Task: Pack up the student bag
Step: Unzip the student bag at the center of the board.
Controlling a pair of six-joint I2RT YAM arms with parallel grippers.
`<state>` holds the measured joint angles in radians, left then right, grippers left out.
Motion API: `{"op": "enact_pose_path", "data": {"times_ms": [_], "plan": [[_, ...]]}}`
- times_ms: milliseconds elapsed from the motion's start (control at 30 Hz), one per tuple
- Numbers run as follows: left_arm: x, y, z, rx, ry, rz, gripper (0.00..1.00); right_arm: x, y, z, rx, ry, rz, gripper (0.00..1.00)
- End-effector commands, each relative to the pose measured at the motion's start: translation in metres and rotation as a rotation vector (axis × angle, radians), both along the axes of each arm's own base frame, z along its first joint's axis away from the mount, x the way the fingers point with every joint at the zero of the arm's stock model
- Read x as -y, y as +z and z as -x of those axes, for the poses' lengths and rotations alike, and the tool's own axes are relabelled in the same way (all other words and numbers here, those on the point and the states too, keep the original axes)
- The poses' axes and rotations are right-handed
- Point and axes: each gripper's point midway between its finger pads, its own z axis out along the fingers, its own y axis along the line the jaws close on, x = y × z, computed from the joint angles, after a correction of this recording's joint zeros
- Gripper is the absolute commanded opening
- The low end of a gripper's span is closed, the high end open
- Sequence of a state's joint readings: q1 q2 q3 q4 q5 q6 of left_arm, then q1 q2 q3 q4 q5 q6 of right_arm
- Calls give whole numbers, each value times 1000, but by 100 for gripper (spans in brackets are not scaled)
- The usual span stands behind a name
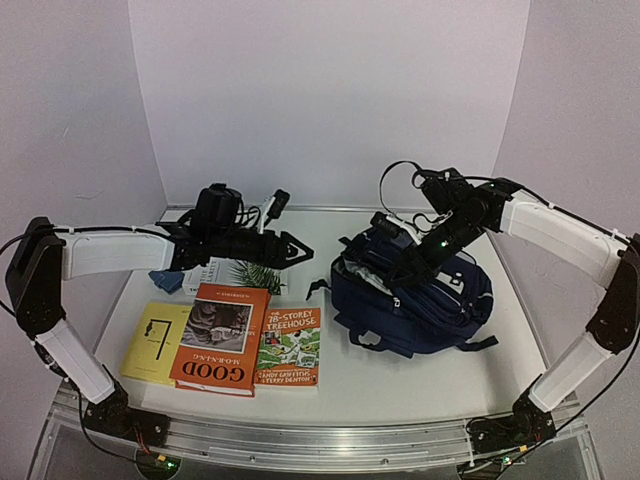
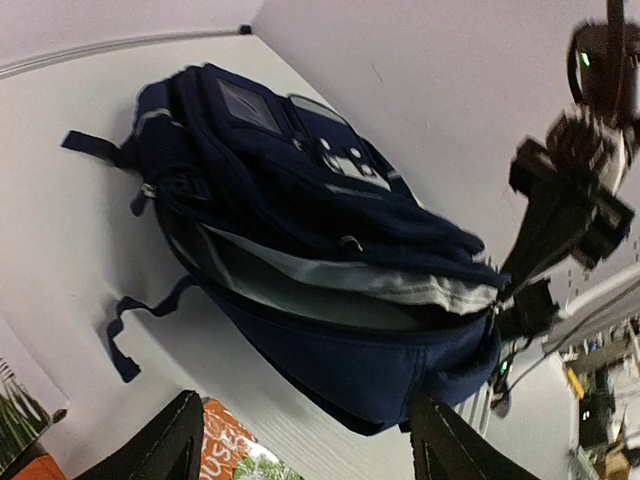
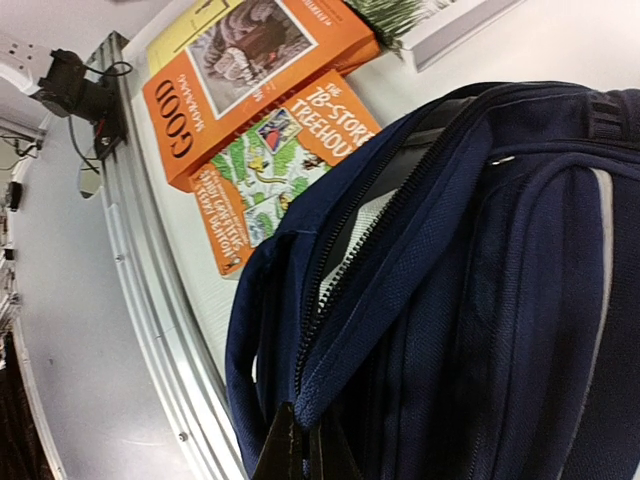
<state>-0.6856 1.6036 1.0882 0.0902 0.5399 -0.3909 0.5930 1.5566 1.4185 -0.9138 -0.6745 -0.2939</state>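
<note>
The student bag (image 1: 420, 300), dark navy, lies on the table right of centre with its main zip open toward the left. In the left wrist view the student bag (image 2: 330, 230) gapes and pale lining shows inside. My left gripper (image 1: 300, 250) hovers left of the bag, open, with nothing between its fingers (image 2: 150, 450). My right gripper (image 1: 398, 268) is shut on the upper edge of the bag's opening. In the right wrist view its fingertips (image 3: 300, 455) pinch the navy fabric beside the zip of the student bag (image 3: 480, 280).
An orange "Good Morning" book (image 1: 222, 335), a "78-Storey Treehouse" book (image 1: 290, 345) and a yellow book (image 1: 155, 340) lie at the front left. A white book with a plant cover (image 1: 235, 272) sits under the left arm. Walls close in on three sides.
</note>
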Motion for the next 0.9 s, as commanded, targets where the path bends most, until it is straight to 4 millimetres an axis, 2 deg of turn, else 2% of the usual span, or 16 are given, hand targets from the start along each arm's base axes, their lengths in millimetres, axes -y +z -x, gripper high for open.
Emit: {"op": "enact_pose_path", "data": {"times_ms": [0,100,267,400,700,867], "plan": [[39,22,49,181,-225,29,71,-24,30,10,-46,79,-169,0],[61,18,67,225,-310,-6,71,-23,31,12,-48,84,-175,0],[83,13,79,212,-377,45,73,-23,35,19,-62,97,-194,0],[100,3,88,237,-416,22,72,-22,35,24,-69,116,-206,0],[109,-15,104,354,-458,4,72,-22,37,38,-112,153,-241,0],[106,-15,116,472,-499,26,72,-21,32,45,-143,169,-248,0]]}}
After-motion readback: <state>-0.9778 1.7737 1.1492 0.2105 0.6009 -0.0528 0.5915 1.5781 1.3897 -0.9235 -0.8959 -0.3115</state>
